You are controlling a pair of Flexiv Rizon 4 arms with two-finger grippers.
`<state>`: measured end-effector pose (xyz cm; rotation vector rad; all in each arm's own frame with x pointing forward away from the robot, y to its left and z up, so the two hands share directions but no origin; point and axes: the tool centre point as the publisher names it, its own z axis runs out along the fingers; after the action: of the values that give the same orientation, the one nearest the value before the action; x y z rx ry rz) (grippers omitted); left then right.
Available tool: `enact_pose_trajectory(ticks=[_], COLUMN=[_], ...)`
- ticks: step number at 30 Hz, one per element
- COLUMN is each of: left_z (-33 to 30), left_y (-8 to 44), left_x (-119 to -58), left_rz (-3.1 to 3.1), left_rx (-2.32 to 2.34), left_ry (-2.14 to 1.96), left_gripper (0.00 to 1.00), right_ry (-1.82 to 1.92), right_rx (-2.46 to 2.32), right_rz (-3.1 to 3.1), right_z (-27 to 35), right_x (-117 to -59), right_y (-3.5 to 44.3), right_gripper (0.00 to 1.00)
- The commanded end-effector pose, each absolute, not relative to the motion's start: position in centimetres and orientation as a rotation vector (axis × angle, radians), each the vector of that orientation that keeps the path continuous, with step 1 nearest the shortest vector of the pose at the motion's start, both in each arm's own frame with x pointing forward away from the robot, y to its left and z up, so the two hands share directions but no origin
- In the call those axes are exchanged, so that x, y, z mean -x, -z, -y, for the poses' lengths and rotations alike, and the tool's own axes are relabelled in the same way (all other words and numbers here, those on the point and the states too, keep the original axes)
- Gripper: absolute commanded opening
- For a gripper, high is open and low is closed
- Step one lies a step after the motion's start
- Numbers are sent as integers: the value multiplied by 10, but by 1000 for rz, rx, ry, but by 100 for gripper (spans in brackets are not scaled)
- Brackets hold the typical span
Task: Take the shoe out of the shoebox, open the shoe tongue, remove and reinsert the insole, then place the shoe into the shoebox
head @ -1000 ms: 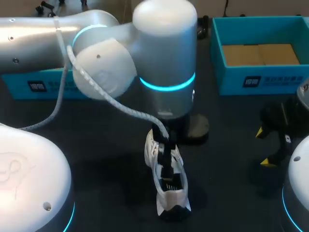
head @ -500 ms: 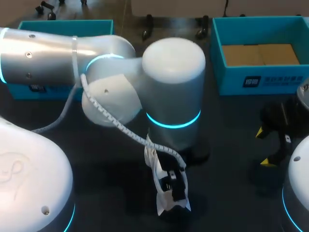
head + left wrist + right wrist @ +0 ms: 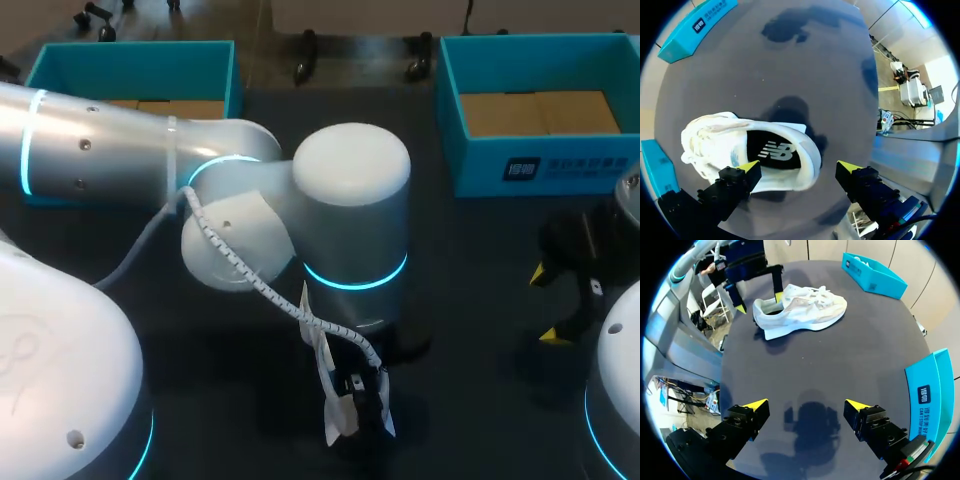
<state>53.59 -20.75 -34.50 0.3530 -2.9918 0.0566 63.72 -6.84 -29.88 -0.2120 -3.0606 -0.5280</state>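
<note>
Near the worktop's robot-side edge the shoe (image 3: 740, 145) lay unboxed, the left end effector (image 3: 797, 167) spread above its heel; removing the insole (image 3: 772, 150) looked in hand, calling for a pinch on its rear edge.

A white logo (image 3: 774, 151) marks the insole (image 3: 755, 145); shoebox label (image 3: 522, 168) seems too blurred to read.

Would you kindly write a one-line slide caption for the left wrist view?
Open left gripper poised above the heel end of a white shoe on the dark table, insole visible.
</note>
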Motion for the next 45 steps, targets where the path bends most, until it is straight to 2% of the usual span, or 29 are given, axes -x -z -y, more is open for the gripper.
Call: enact_pose_trajectory(ticks=[1, 15, 16, 17, 22, 23, 24, 26, 27, 29, 45], left_z=[219, 223, 222, 222, 224, 224, 224, 224, 224, 223, 206], left_y=[362, 384, 385, 386, 387, 387, 387, 388, 388, 389, 360], left_x=[-530, -517, -517, -518, -516, -515, -515, -516, -517, -520, -546], left_rz=[3003, 3018, 3015, 3014, 3024, 3033, 3033, 3030, 3030, 3016, 3005], left_rx=[-348, -369, -369, -371, -369, -378, -378, -379, -380, -369, -301], left_ry=[-46, -40, -42, -43, -31, -26, -25, -16, -10, 0, -34], left_gripper=[100, 100, 94, 84, 65, 53, 45, 37, 29, 0, 0], right_ry=[525, 525, 525, 525, 525, 525, 525, 525, 525, 525, 525], right_rx=[212, 212, 212, 212, 212, 212, 212, 212, 212, 212, 212], right_rz=[3063, 3063, 3063, 3063, 3063, 3063, 3063, 3063, 3063, 3063, 3063], right_z=[68, 68, 68, 68, 68, 68, 68, 68, 68, 68, 68], right_x=[-636, -636, -636, -636, -636, -636, -636, -636, -636, -636, -636], right_y=[299, 299, 299, 299, 299, 299, 299, 299, 299, 299, 299], right_gripper=[100, 100, 100, 100, 100, 100, 100, 100, 100, 100, 100])
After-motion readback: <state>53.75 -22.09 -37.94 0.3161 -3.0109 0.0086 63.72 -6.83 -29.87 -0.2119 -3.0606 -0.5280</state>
